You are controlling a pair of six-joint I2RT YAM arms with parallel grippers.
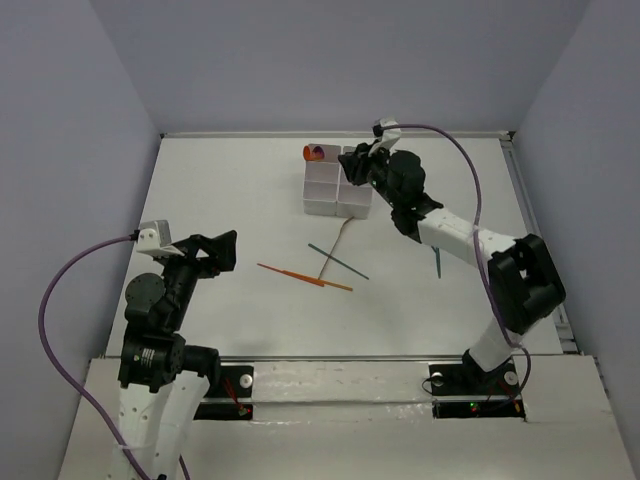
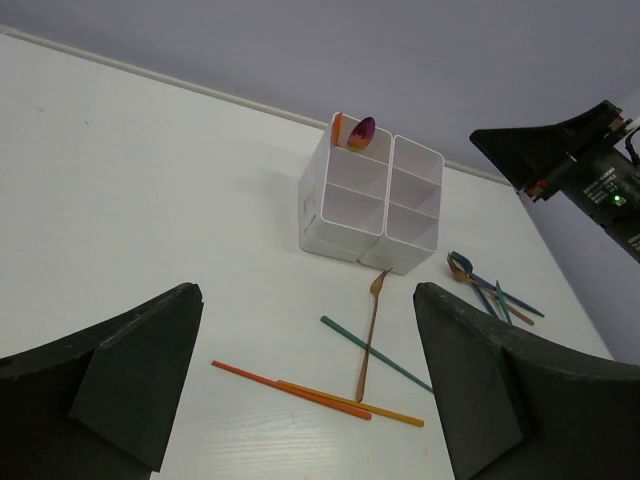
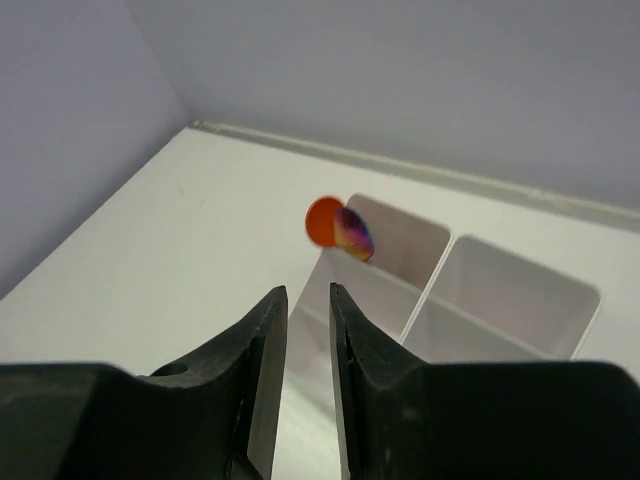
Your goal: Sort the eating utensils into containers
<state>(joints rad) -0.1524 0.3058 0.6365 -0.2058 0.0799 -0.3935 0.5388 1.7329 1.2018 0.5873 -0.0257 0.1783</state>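
orange spoon [image 1: 314, 153] stands in white box [image 1: 337, 192]; right pincer [image 1: 352, 166] nearly closed, left pincer [image 1: 222, 250] spread

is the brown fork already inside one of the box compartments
No, the brown fork lies flat on the table in front of the white box, crossing a teal stick.

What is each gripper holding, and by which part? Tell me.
Nothing. The left gripper is open and empty; the right gripper over the white six-compartment box has nearly closed fingers with nothing between.
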